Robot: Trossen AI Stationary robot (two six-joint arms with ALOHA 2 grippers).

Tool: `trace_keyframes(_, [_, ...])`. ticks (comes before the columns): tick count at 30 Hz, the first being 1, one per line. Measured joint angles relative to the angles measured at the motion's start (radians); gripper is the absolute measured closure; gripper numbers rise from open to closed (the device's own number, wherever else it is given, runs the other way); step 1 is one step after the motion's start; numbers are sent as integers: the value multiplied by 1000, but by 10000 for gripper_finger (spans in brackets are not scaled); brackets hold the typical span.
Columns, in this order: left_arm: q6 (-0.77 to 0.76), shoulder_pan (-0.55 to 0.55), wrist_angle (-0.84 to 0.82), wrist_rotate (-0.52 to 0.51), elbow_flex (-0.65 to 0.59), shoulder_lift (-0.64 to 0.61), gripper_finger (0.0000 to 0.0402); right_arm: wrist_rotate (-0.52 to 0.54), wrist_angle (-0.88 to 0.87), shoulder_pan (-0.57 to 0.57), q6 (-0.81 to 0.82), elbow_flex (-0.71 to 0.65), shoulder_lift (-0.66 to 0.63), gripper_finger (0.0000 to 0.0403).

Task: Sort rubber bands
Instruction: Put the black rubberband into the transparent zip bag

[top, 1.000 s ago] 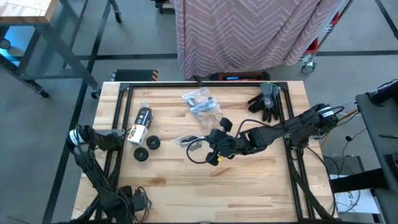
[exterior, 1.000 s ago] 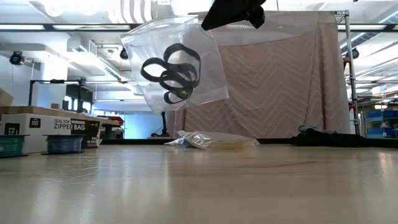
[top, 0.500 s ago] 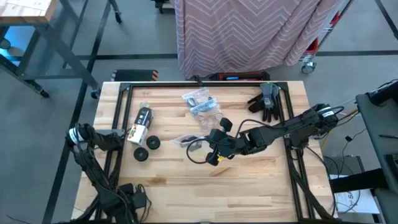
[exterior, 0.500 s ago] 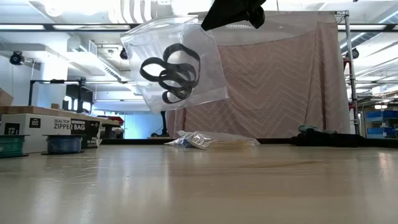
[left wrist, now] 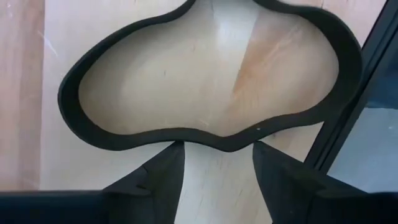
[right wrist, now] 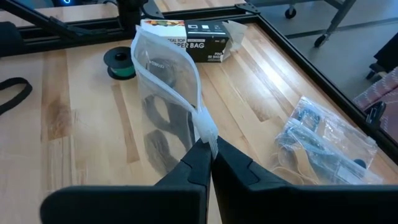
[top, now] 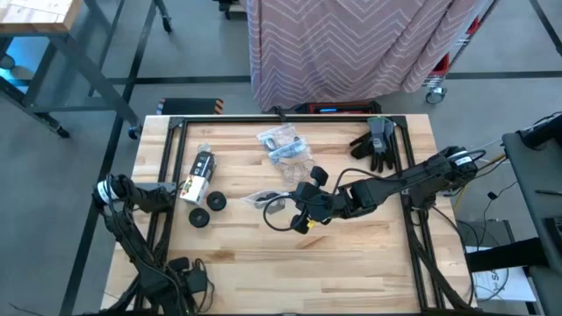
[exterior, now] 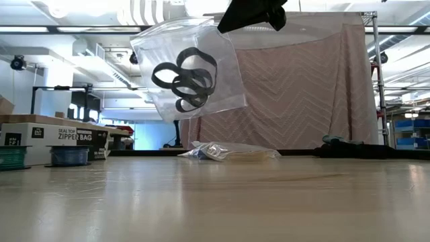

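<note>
**Operator:** How far is the sorting now, please?

**Observer:** You are in the middle, I judge. Your right gripper (right wrist: 208,152) has its fingers pressed together on the top edge of a clear bag (exterior: 191,67), and it holds this bag in the air above the middle of the table (top: 351,263). Inside it hang several black rubber bands (exterior: 185,79). So the black ones look partly collected.

**Operator:** And what remains?

**Observer:** At least one black band (left wrist: 205,74) lies flat on the wood at the left edge, just in front of your left gripper (left wrist: 216,163). Its fingers stand apart, at a middle width, with the tips close to the near side of the loop and nothing between them. I cannot tell if they touch it. This band must still go into a bag. Farther back lies a second bag (top: 283,145) with what looks like blue and pale bands; I cannot tell if it is finished.

**Operator:** What else do you see on the table and around it?

**Observer:** The top is light wood planks inside a dark metal frame. On the left side there is a zipper bag box (top: 198,176) and two small dark spools (top: 207,210). A pair of dark gloves (top: 374,142) lies at the far right corner. Behind the table hangs a curtain with a zigzag pattern (exterior: 302,87). The room has a grey floor and long ceiling lights. I see no person.
</note>
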Motion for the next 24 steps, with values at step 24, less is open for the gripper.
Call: trace_keyframes(24, [168,1,71,-15,-6,0,271,0,0,0,0,0,0,403])
